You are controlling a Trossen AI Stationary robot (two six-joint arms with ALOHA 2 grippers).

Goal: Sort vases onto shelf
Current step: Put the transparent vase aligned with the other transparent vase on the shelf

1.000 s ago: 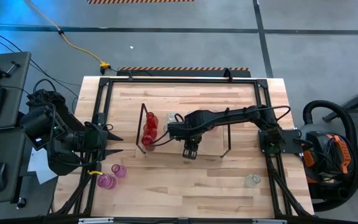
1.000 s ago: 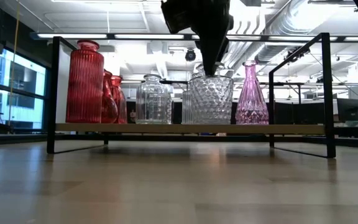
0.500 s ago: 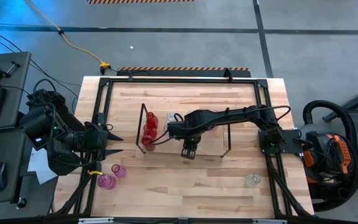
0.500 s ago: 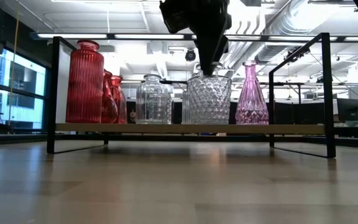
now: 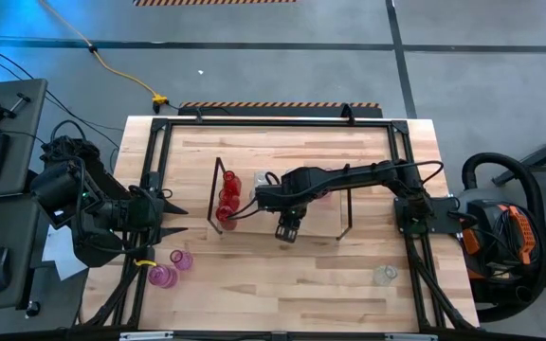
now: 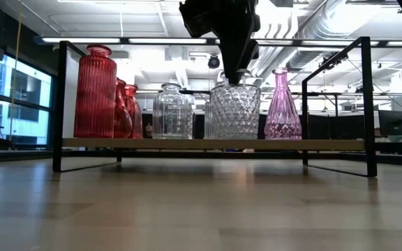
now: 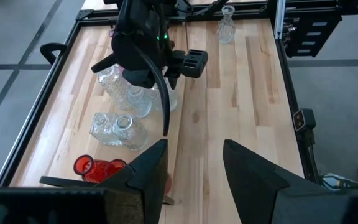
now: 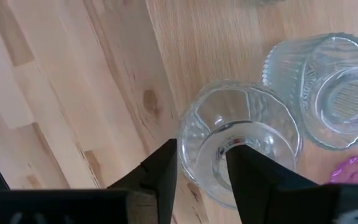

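Directly beneath the right jaws (image 6: 237, 73), a clear, diamond-textured glass vase (image 6: 235, 111) is standing on the low black-framed wooden shelf (image 6: 208, 143), its neck apparently pinched between the part-open fingers. Release and withdrawal seem next. Left jaws (image 5: 173, 220) are idling open, with two pink vases (image 5: 170, 268) waiting nearby on the wooden surface (image 5: 282, 284).

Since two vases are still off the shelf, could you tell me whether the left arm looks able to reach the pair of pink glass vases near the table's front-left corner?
Probably yes: the pink glass vases stand in the open right beside the left gripper, nothing between.
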